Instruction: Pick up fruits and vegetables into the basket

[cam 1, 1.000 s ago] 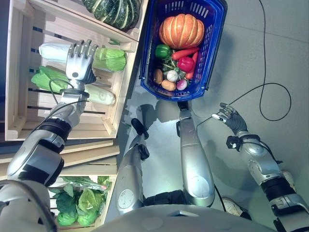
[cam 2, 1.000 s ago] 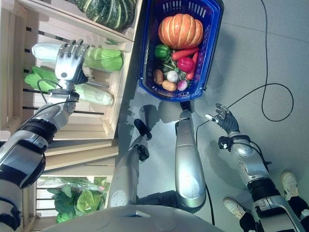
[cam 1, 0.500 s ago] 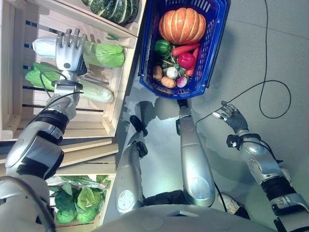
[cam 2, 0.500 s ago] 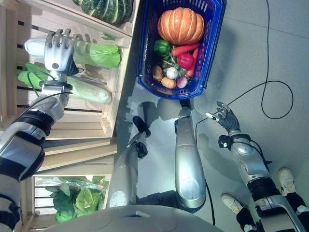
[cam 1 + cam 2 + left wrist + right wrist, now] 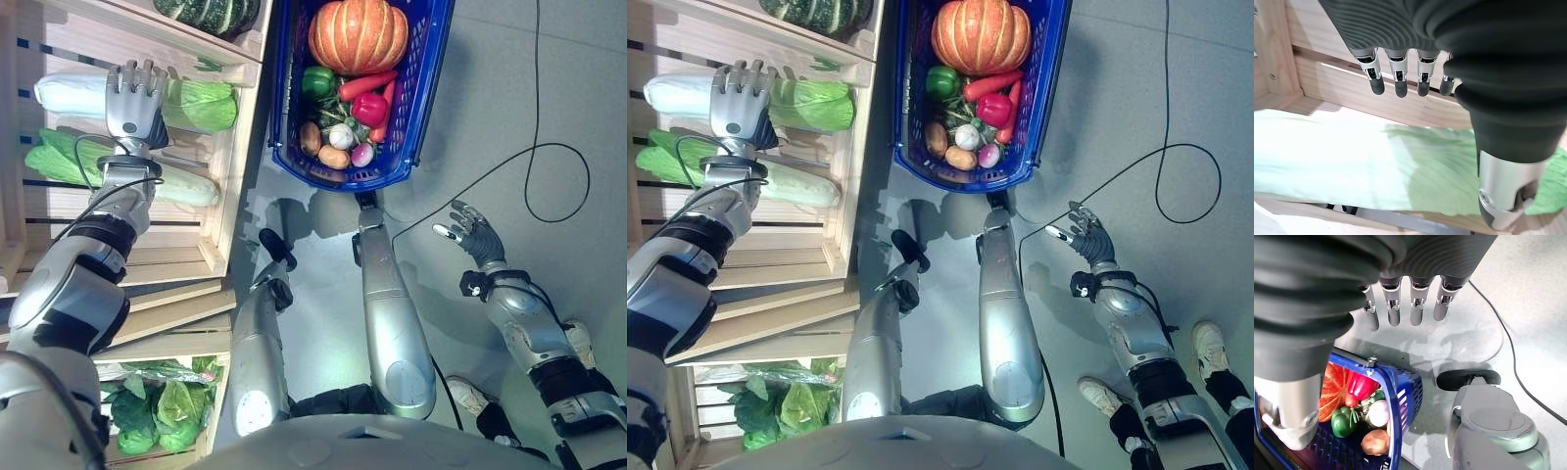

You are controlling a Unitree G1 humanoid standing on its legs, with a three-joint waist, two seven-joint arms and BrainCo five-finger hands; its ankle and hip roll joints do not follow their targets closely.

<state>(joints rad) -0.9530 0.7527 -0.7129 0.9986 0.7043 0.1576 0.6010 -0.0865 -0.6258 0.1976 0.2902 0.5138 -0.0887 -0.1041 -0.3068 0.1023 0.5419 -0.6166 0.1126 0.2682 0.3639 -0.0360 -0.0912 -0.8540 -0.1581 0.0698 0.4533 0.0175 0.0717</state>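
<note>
A blue basket (image 5: 425,88) stands on the grey floor, holding an orange pumpkin (image 5: 357,35), a green pepper (image 5: 315,82), a red pepper (image 5: 364,107), carrots and small root vegetables. In the wooden crate (image 5: 230,186) to its left lie two long pale-green cabbages, the upper one (image 5: 201,104) and a lower one (image 5: 181,186). My left hand (image 5: 132,98) hovers open just above the upper cabbage (image 5: 1376,171), fingers (image 5: 1398,78) straight. My right hand (image 5: 472,233) hangs open over the floor, right of and below the basket (image 5: 1400,396).
A striped dark-green squash (image 5: 208,12) sits on the crate shelf above the cabbages. A lower crate holds leafy greens (image 5: 162,411). A person's white shoe (image 5: 1213,345) stands at the right edge on the floor.
My left hand has moved slightly down and sideways, still over the upper cabbage. The camera shifted slightly. My right hand stays put.
</note>
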